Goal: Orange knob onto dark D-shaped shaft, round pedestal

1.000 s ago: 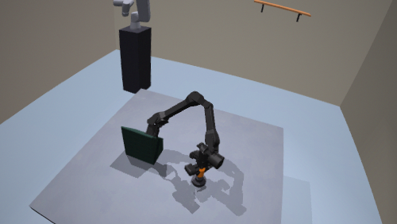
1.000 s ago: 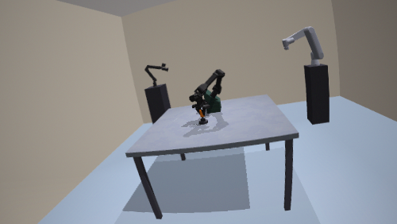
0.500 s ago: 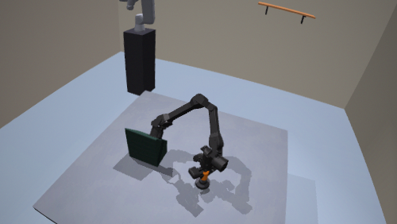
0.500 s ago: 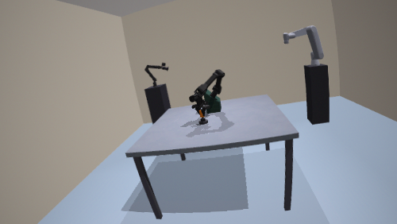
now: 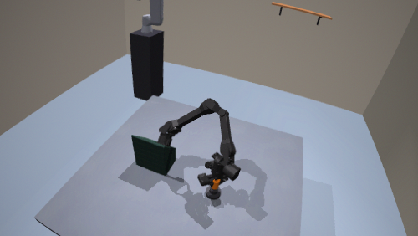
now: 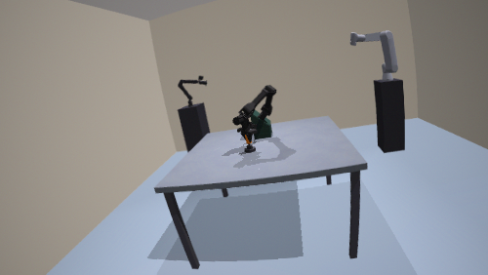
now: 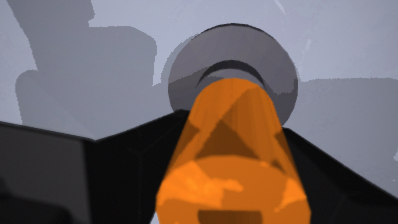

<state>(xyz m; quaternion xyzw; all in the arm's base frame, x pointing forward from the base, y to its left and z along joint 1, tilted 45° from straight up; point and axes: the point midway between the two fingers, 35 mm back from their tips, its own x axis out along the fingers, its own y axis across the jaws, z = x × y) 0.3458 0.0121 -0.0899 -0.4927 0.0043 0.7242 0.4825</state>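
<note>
The orange knob is held between the fingers of my gripper, which is shut on it. The knob stands roughly upright over the round dark pedestal. In the wrist view its far end covers the pedestal's middle, and a dark arc shows just beyond it. The knob looks slightly tilted in the top and exterior views. The shaft is hidden, and I cannot tell whether the knob's lower end is on it or just above it. The knob's hole is not visible.
The grey table carries a dark green wedge-shaped block by the arm's base. Arm shadows lie around the pedestal. Away from the table, other arms stand on dark columns. An orange rail is on the wall.
</note>
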